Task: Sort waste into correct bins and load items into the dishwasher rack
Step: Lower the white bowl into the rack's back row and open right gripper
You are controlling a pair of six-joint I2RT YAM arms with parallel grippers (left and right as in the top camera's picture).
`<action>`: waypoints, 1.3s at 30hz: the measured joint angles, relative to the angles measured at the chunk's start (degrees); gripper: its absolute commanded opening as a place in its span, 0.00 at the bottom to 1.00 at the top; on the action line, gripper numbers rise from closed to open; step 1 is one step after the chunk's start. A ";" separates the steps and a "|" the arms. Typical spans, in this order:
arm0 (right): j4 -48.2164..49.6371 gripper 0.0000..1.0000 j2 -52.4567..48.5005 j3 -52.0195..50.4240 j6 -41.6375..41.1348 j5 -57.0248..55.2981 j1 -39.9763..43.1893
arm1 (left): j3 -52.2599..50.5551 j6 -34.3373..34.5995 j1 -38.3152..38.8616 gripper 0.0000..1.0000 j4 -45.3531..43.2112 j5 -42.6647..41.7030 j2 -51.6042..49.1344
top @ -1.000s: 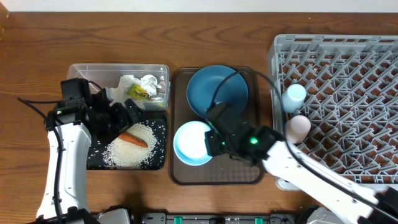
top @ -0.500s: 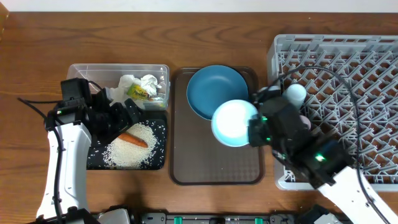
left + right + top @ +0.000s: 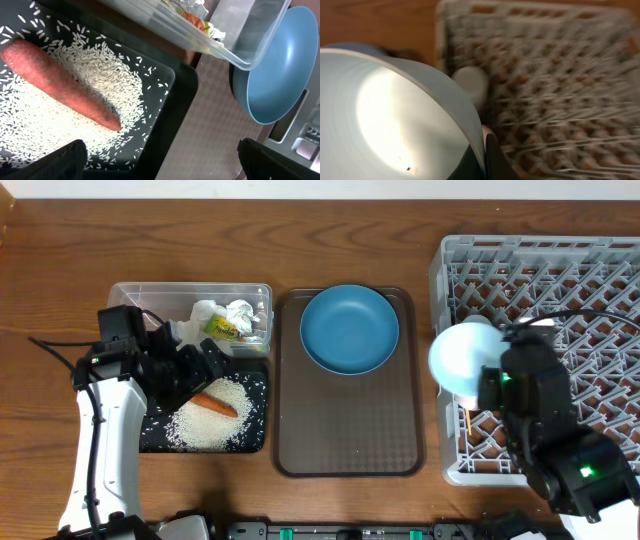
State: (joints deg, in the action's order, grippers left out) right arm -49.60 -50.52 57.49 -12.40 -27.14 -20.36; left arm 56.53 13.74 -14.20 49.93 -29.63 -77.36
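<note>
The surface is a brown wooden top with a dark, straight grain running left to right in the overhead view. A pale strip borders its far edge; whether this is wall or floor cannot be determined. Lighting is even and diffuse, giving the wood a soft sheen and only faint shadows. In the right wrist view the same wood appears blurred at the upper left.

Wooden table, grain visible, satin sheen. Upper left: clear glossy plastic tub holding crumpled paper. Below it, matt black tray. Centre: finely textured brown tray; smooth, softly glossy blue plate. Right: matt grey plastic rack; shiny glazed bowl.
</note>
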 measured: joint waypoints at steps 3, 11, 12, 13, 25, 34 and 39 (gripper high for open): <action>2.12 0.02 0.11 0.00 3.13 -3.82 3.17 | 0.00 0.00 0.00 0.99 -0.02 0.00 0.00; 20.61 0.01 -3.58 0.20 13.35 -15.54 12.41 | 0.00 0.00 0.00 0.99 -0.07 0.00 0.00; 24.83 0.01 -4.83 0.24 15.30 -17.35 13.57 | 0.00 -0.02 0.00 0.99 0.00 0.00 0.00; 27.87 0.01 -5.97 0.39 16.76 -18.84 14.49 | 0.00 0.00 0.00 0.99 -0.07 0.02 0.00; 66.18 0.01 -28.35 0.68 46.58 -28.20 23.82 | -0.02 -0.02 0.00 0.99 -0.07 -0.07 0.00; 93.42 0.01 -49.62 0.68 68.89 -29.31 26.10 | -0.02 -0.02 0.00 0.99 -0.07 -0.13 0.00; 97.63 0.01 -57.70 0.68 75.89 -29.51 26.03 | -0.02 -0.02 0.00 0.99 -0.04 -0.17 0.00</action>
State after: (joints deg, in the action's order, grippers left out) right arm 48.03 -108.22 58.17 63.48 -56.64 5.67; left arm 56.51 13.72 -14.20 49.89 -29.80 -77.36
